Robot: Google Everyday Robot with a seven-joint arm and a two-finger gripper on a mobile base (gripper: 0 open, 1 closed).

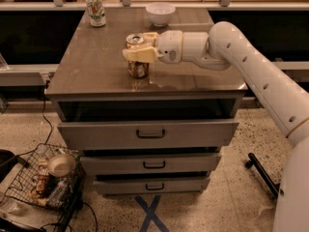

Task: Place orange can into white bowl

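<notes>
The orange can (138, 68) stands upright on the grey table top (96, 66), near its middle front. My gripper (138, 46) reaches in from the right at the can's upper half. It is closing, with one finger (136, 55) across the near side of the can and the other behind it. The can rests on the table. The white bowl (160, 13) stands empty at the back of the table, behind and slightly right of the can.
A white-and-green can (95, 7) stands at the table's back left corner. The table is a cabinet with three closed drawers (149, 134). A wire basket (43, 178) holding a tan bowl and clutter sits on the floor at the lower left.
</notes>
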